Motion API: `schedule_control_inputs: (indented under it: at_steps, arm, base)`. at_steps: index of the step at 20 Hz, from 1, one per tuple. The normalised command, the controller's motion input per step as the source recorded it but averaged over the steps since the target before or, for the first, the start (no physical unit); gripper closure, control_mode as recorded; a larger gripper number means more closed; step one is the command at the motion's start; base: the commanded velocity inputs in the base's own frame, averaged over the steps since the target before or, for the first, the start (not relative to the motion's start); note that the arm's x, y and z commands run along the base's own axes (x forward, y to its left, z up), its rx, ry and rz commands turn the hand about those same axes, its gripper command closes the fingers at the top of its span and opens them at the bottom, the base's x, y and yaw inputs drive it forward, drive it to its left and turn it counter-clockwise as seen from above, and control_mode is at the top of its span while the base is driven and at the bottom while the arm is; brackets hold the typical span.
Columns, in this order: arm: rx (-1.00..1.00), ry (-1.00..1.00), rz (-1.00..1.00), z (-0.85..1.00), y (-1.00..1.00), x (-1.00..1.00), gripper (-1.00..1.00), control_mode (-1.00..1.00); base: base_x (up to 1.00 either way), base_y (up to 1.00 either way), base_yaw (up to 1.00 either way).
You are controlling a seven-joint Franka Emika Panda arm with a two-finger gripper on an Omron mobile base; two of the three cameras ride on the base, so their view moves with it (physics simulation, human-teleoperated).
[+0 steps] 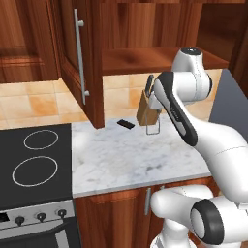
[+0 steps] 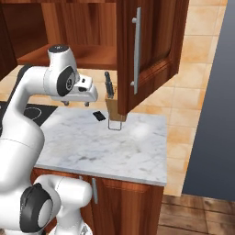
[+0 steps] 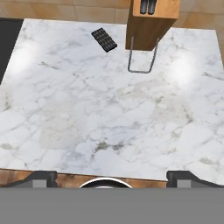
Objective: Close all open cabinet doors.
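Marbled white tabletop (image 3: pixel 109 113) spans the space beneath an open upper cabinet, with tan tiled wall behind and a black cooktop (image 1: pixel 34 160) adjoining it on the left. Two cabinet doors stand swung outward over this surface: the left cabinet door (image 1: pixel 77 63) projects toward the viewer in the left base view, its long silver bar handle (image 1: pixel 80 63) vertical, and the right cabinet door (image 2: pixel 147 50) does the same in the right base view, carrying its own vertical handle (image 2: pixel 136 50). Between them the cabinet interior and its wooden shelf (image 1: pixel 150 58) are exposed. The hand (image 2: pixel 75 103) hangs below the shelf, pointing down at the tabletop, with its two fingers spread wide and nothing between them; fingertips (image 3: pixel 41 178) appear at the far sides of the hand view. It lies between the two doors, lower than the handles and apart from both, nearer the right door's lower edge. A wooden knife block (image 3: pixel 151 22) on a wire stand rests at the rear of the tabletop, and a small dark flat bar (image 3: pixel 104 39) lies just beside it.
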Motion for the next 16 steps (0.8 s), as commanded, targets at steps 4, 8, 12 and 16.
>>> schedule_control_inputs:
  at_steps: [4, 8, 12, 16]
  arm:
    - [0.0, -0.02, 0.0, -0.06, -0.01, -0.09, -1.0, -1.0]
    - [0.0, -0.15, 0.0, -0.29, 0.0, -0.75, -1.0, -1.0]
    - [0.0, -0.23, -0.06, -0.21, -0.04, -1.0, -1.0, -1.0]
    - [0.04, -0.24, -0.06, -0.24, -0.43, -0.98, -1.0, -1.0]
  base:
    - [0.0, 0.0, 0.0]
    - [0.0, 0.0, 0.0]
    - [0.0, 0.0, 0.0]
    - [0.0, 0.0, 0.0]
